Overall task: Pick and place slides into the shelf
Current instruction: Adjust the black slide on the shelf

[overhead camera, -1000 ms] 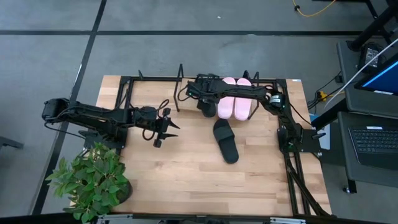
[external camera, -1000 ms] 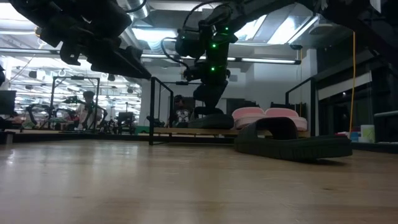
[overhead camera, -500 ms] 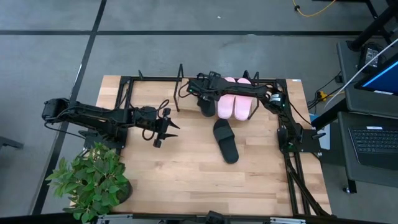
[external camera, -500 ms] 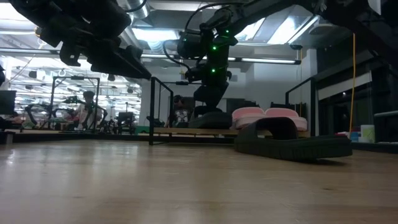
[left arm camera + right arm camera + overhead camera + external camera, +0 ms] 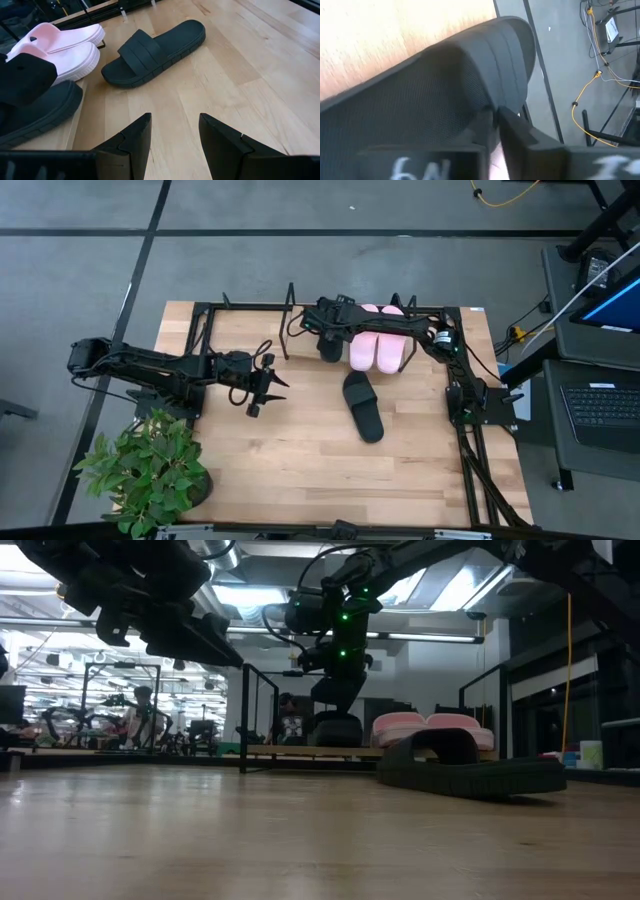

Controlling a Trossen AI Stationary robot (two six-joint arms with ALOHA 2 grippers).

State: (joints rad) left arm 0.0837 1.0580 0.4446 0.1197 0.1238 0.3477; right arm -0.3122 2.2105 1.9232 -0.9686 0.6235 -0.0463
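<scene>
High view: right gripper (image 5: pixel 330 340) sits over the shelf (image 5: pixel 240 310) at the back of the table (image 5: pixel 300 470), pinching a black slide (image 5: pixel 331 352) right next to the two pink slides (image 5: pixel 378 350) already on it. 2nd black slide (image 5: pixel 363 406) lies loose on the table in front. Left gripper (image 5: pixel 262 385) hangs mid-table, fingers spread, holding nothing; plant (image 5: pixel 150 470) at the near left corner. Low view: right arm comes down onto the shelf. Left wrist: open fingers, loose slide ahead. Right wrist: fingers nipped tight on the slide's edge.
</scene>
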